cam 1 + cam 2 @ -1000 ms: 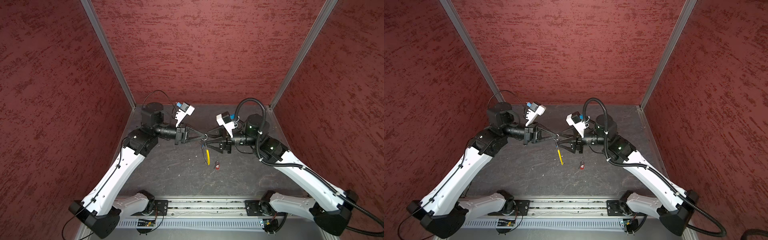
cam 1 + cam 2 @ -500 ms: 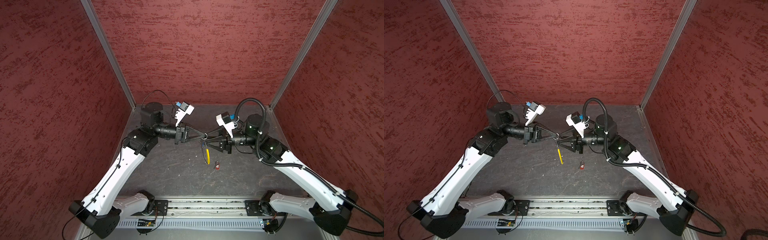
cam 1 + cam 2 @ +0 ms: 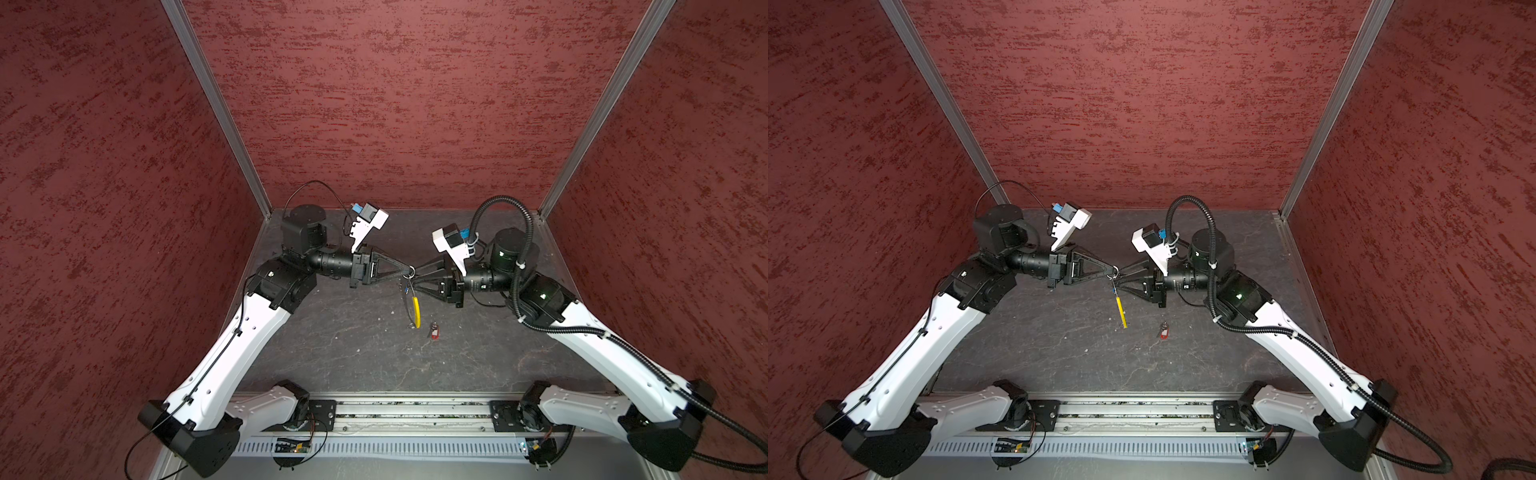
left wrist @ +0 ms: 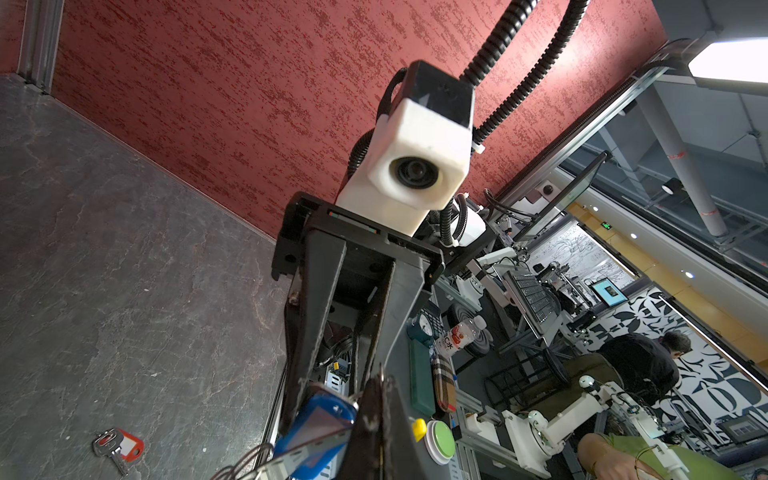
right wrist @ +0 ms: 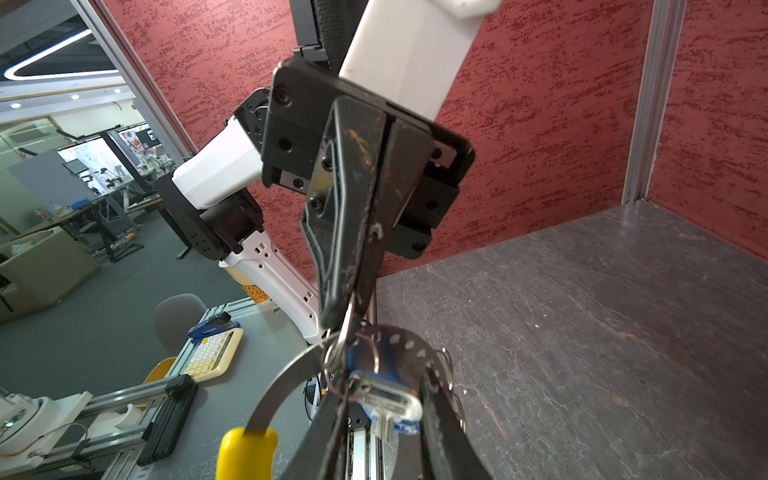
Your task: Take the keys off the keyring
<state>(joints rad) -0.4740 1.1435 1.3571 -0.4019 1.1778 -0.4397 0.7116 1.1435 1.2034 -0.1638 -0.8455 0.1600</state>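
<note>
One change, right hand [image 3: 413,277] narrower around blue-tagged key [image 5: 386,399], left hand [image 3: 406,272] gripping keyring [image 3: 414,309]

Mottled red walls [image 3: 374,104] fill the upper frame in both top views, metal posts [image 3: 216,108] at their corners, dark marbled floor [image 3: 340,353] below; a ceiling light [image 4: 727,62] glows outside.

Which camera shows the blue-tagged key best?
The right wrist view: the blue-tagged key hangs close up, though blurred. The left wrist view catches only its tag at the edge; in both top views the key is a speck.
</note>
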